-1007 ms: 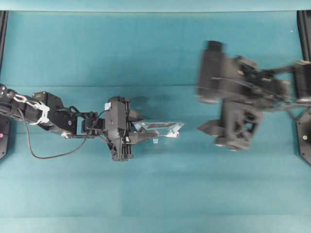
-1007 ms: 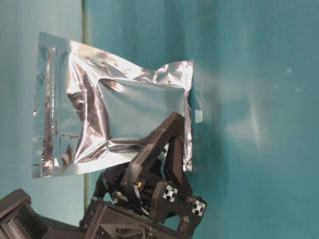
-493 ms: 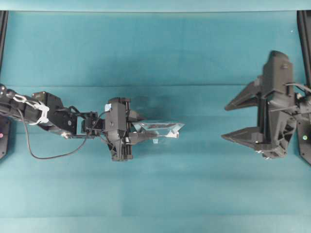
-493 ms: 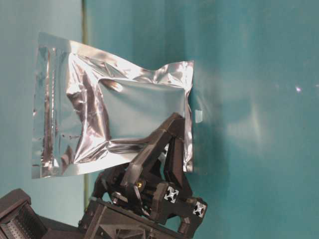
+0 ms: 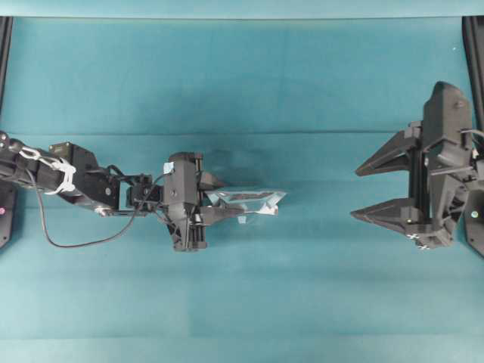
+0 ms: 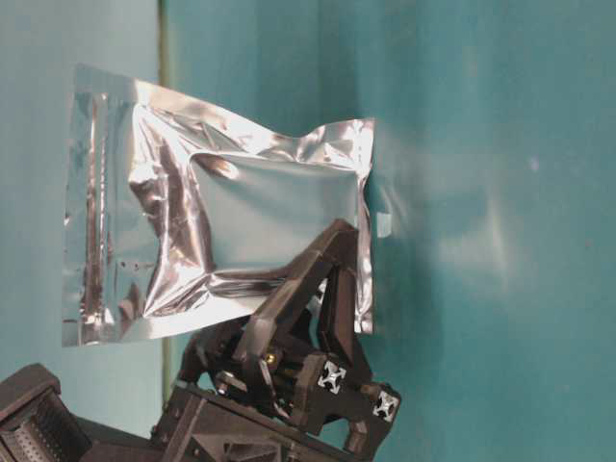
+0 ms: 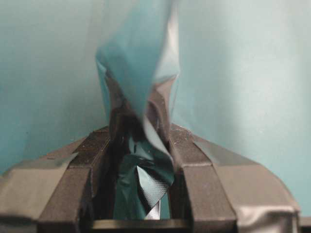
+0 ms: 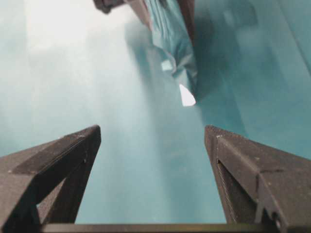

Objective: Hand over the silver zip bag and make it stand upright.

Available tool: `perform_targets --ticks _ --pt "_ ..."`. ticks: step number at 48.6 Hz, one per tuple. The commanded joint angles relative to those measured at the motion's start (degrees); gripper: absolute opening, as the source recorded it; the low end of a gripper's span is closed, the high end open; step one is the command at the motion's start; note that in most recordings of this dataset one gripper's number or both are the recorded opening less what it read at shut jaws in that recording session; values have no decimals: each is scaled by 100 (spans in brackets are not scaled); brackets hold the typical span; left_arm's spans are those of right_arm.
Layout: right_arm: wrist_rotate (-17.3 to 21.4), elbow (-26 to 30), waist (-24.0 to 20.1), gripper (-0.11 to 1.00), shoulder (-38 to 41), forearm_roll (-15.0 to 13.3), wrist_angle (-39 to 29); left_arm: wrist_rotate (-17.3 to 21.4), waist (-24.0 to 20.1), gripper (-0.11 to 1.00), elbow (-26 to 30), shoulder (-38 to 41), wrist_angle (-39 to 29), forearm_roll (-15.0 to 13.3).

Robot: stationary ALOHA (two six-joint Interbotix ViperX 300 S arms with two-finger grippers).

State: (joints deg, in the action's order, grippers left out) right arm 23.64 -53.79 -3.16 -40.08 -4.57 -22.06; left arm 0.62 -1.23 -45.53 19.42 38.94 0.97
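The silver zip bag [image 5: 249,201] is a crinkled foil pouch held edge-up above the teal table, seen from above as a thin sliver. In the table-level view the silver zip bag [image 6: 217,207] shows its whole shiny face. My left gripper [image 5: 218,197] is shut on the bag's lower edge, and in its wrist view foil fills the gap between the left gripper [image 7: 141,133] fingers. My right gripper [image 5: 357,193] stands wide open at the far right, well apart from the bag. Through the open right gripper [image 8: 152,132] the bag [image 8: 172,43] shows ahead.
The teal table [image 5: 242,76] spreads under both arms. Dark frame rails [image 5: 473,45] run along the left and right edges. A loose cable [image 5: 68,242] hangs from the left arm.
The right arm has swung from mid-table back to the right edge and turned its open jaws toward the bag. The left gripper and the bag have stayed put.
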Motion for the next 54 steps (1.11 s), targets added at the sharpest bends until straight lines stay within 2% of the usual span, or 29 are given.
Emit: perform_targets --ticks 1,54 --pt "53 44 -9 91 -97 0 62 9 70 29 9 -44 0 18" --pt "35 -123 -18 89 -334 -9 70 0 79 29 9 -53 -9 18"
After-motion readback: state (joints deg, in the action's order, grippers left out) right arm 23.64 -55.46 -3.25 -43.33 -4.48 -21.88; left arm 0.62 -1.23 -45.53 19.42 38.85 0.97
